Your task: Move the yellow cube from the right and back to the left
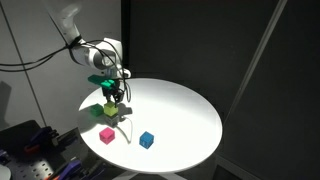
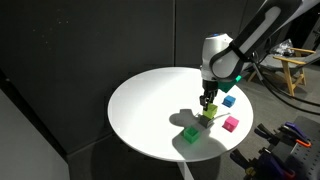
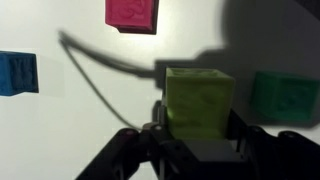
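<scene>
The yellow cube [image 3: 198, 100] is lime-tinted and sits between my gripper's [image 3: 198, 128] two fingers, which are shut on its sides. In both exterior views the gripper [image 1: 114, 97] [image 2: 207, 106] points straight down and holds the yellow cube [image 1: 110, 110] [image 2: 209, 118] low over the round white table [image 1: 185, 110] [image 2: 145, 105]. The cube does not touch the table.
A darker green cube [image 2: 190, 134] [image 3: 284, 97] lies close beside the yellow one. A pink cube [image 1: 107, 135] [image 2: 231, 124] [image 3: 132, 13] and a blue cube [image 1: 147, 139] [image 2: 229, 101] [image 3: 18, 72] lie nearby. A thin cable [image 3: 95, 75] curves over the table.
</scene>
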You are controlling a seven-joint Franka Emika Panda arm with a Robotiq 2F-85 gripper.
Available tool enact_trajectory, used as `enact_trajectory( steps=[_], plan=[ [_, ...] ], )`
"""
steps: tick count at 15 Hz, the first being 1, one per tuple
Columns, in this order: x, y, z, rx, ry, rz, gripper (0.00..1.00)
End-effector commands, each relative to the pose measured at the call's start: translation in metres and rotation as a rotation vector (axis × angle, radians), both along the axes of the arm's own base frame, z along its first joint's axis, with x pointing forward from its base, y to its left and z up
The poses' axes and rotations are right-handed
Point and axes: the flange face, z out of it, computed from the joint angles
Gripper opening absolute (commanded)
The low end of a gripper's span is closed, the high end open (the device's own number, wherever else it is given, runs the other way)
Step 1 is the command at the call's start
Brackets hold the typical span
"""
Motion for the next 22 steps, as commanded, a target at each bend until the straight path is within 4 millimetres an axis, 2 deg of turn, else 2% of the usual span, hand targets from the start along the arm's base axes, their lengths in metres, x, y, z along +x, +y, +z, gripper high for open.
enact_trajectory(
  steps=[1, 8, 9, 10, 12, 13, 22],
  plan=[
    [0.001, 0.0, -0.004, -0.022, -0.003, -0.003, 0.32],
    [0.002, -0.001, -0.012, -0.022, 0.005, 0.0, 0.32],
    [0.002, -0.001, -0.012, -0.022, 0.006, 0.0, 0.82],
    [0.002, -0.001, -0.012, -0.021, 0.008, 0.002, 0.83],
    [0.001, -0.002, -0.012, -0.021, 0.008, 0.002, 0.97],
    [0.001, -0.002, -0.013, -0.022, 0.009, 0.002, 1.0],
    [-0.004, -0.013, 0.0, -0.019, 0.041, -0.045, 1.0]
  ],
)
